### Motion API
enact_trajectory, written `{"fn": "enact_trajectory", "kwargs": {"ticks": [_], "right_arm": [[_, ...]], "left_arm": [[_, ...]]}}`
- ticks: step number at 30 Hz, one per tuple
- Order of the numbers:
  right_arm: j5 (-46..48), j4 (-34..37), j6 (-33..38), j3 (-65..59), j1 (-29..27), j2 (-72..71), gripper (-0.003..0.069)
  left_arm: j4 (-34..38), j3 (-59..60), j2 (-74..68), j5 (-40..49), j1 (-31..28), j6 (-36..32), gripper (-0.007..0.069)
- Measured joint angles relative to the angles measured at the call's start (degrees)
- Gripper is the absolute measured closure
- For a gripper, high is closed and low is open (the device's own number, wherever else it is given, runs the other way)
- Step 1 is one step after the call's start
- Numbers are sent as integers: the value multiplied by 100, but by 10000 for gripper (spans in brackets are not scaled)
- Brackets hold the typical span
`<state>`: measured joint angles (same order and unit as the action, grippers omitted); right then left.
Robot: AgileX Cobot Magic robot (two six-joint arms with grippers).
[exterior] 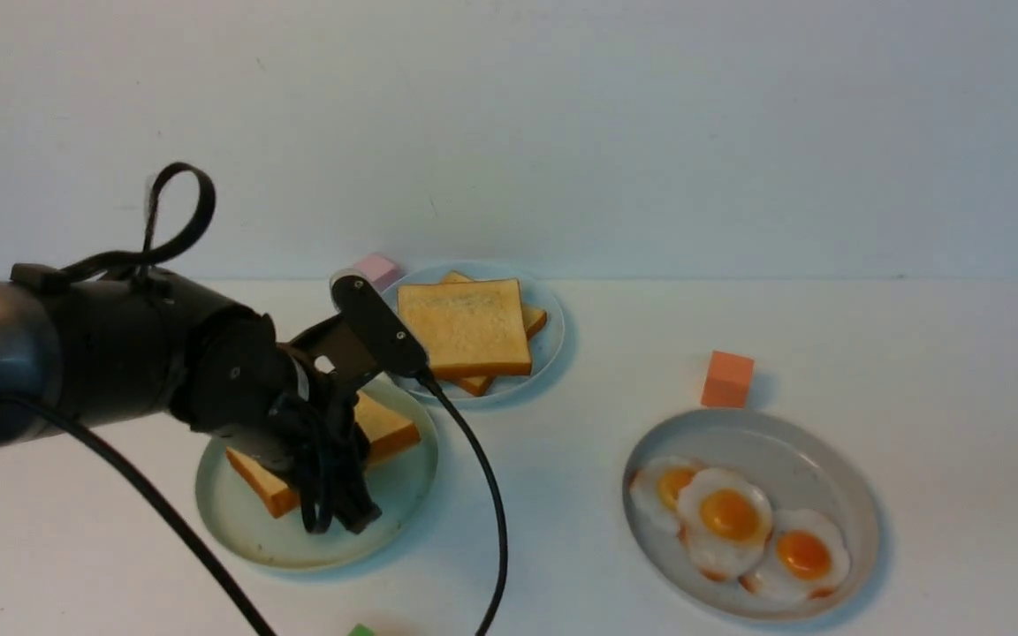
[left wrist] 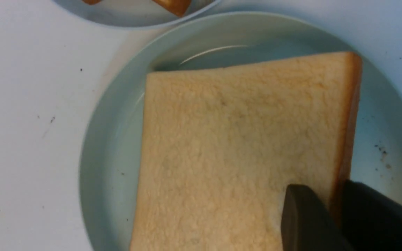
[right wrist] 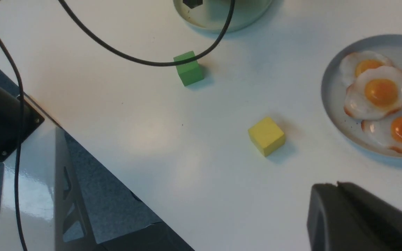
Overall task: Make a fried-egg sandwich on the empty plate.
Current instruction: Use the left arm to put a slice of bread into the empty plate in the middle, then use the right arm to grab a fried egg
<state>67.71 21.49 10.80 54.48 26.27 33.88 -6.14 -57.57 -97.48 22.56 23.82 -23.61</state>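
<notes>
Left fingers [left wrist: 304, 219]: mine, parted astride the crust edge of a toast slice [left wrist: 239, 146]; whether they grip it, I cannot tell.
Right fingers [right wrist: 330, 212]: mine, pressed together, empty, above the counter [right wrist: 187, 139].
Plate [exterior: 235, 521]: mint-green, carrying that slice.
Eggs [exterior: 730, 515]: three on the grey plate [exterior: 858, 512], bunched together.

At lower left of the frame a slice of toast [exterior: 390, 430] lay on the left plate [exterior: 270, 541]. Behind it, at centre, a stack of toast [exterior: 465, 327] sat on the middle plate [exterior: 551, 344], with a small block [exterior: 378, 267] just behind that plate's left edge. At lower right three fried eggs [exterior: 728, 517] lay on the right plate [exterior: 783, 446], with a second block [exterior: 727, 379] just behind it.
</notes>
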Motion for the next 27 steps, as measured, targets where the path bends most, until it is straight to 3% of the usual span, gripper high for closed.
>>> {"fn": "enact_trajectory", "kwargs": {"ticks": [3, 6, 10, 11, 14, 17, 18, 19, 27], "right_arm": [[28, -70, 0, 0, 0, 36, 584], [41, -256, 0, 0, 0, 177, 548], [-7, -449, 0, 6, 0, 620, 487], [-146, -513, 0, 6, 0, 992, 460], [-475, -633, 0, 27, 0, 1646, 441], [-872, -880, 29, 140, 0, 2588, 428], [-919, -899, 36, 148, 0, 2652, 428], [-1076, -1036, 99, 231, 0, 3216, 415], [-1346, -1216, 69, 784, 30, 5115, 307]], "left_arm": [[26, 2, 81, 209, 0, 57, 247], [153, 7, 373, 466, 0, 233, 172], [614, -6, 1218, 593, 0, 750, 172], [1020, -12, 1906, 664, 0, 1148, 232], [1507, 10, 3005, 924, 0, 1471, 377], [1752, 361, 4415, 1102, 0, 1559, 598], [1765, 361, 4415, 1098, 0, 1559, 607], [1803, 788, 5315, 1160, 0, 1559, 638], [1845, 2515, 7987, 1139, 0, 1549, 638]]}}
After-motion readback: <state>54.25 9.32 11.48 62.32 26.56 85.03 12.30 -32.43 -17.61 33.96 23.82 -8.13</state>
